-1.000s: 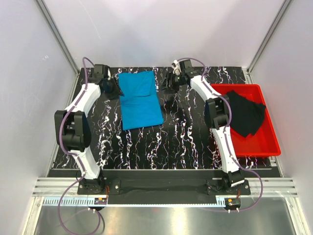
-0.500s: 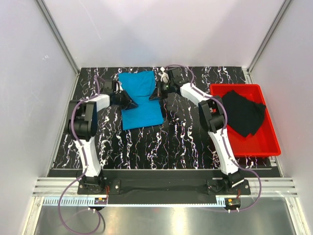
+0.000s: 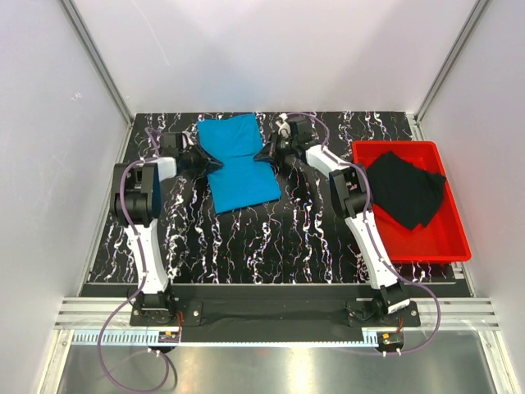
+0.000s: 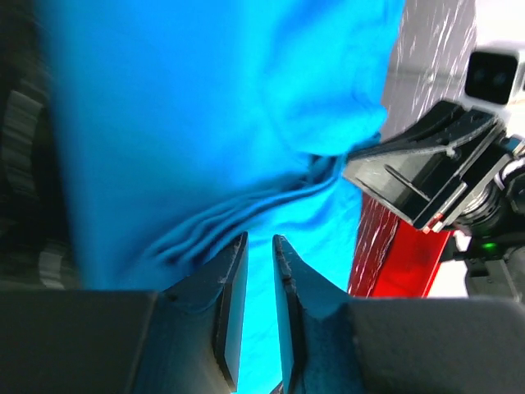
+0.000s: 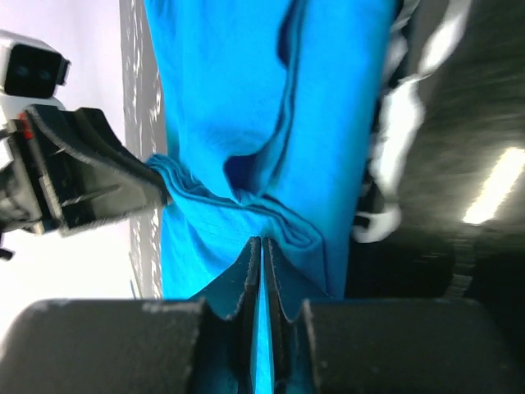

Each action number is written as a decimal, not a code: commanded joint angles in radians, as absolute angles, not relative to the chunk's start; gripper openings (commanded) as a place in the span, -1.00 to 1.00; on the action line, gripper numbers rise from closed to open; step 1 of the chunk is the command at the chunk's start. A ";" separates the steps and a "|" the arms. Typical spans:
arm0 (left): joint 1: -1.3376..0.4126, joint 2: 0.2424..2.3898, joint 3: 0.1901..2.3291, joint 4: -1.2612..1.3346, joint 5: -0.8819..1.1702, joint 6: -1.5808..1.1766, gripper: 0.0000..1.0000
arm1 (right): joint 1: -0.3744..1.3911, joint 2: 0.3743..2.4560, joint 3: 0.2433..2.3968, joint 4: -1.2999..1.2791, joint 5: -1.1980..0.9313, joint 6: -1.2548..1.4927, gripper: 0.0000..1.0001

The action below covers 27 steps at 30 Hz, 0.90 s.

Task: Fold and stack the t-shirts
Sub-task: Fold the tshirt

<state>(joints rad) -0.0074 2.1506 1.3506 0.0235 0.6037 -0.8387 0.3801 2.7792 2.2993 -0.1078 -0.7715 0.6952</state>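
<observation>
The sky-blue t-shirt [image 3: 243, 168] lies folded in a long strip on the black marbled table, at the back and left of centre. My left gripper [image 3: 216, 164] is slightly open at its left edge, where the cloth [image 4: 205, 123] bunches into creases at the fingertips [image 4: 258, 240]. My right gripper [image 3: 263, 156] is shut on the opposite edge, with a thin sliver of blue cloth [image 5: 246, 82] between its jaws [image 5: 262, 242]. Each wrist view shows the other gripper at the far edge. The black t-shirt [image 3: 406, 190] lies crumpled in the red tray.
The red tray [image 3: 455, 240] stands at the table's right side, close to the right arm's forearm. White walls and metal posts close in the back and sides. Both arm bases are bolted to the rail at the near edge.
Both grippers have come down and inward to the blue t-shirt's two side edges and the right one has shut. The shirt has twisted slightly, its near end swinging right.
</observation>
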 commanded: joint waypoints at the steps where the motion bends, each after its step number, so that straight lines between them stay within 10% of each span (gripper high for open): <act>1: 0.046 2.193 1.428 0.008 0.637 -0.799 -0.53 | 0.344 2.812 2.329 -0.083 -0.707 0.741 -0.78; 8: 0.051 2.188 1.546 -0.129 0.620 -0.695 -0.46 | 0.328 2.787 2.355 -0.121 -0.782 0.761 -0.62; 15: 0.020 1.872 1.470 -0.357 0.358 -0.545 -0.15 | 0.328 2.588 2.365 -0.446 -0.733 0.559 0.10; 19: -0.015 1.665 1.286 -0.391 0.247 -0.502 0.11 | 0.330 2.363 2.153 -0.566 -0.626 0.395 0.49; 27: -0.202 1.422 0.892 -0.345 0.143 -0.624 0.18 | 0.328 2.083 1.611 -0.433 -0.601 0.331 0.60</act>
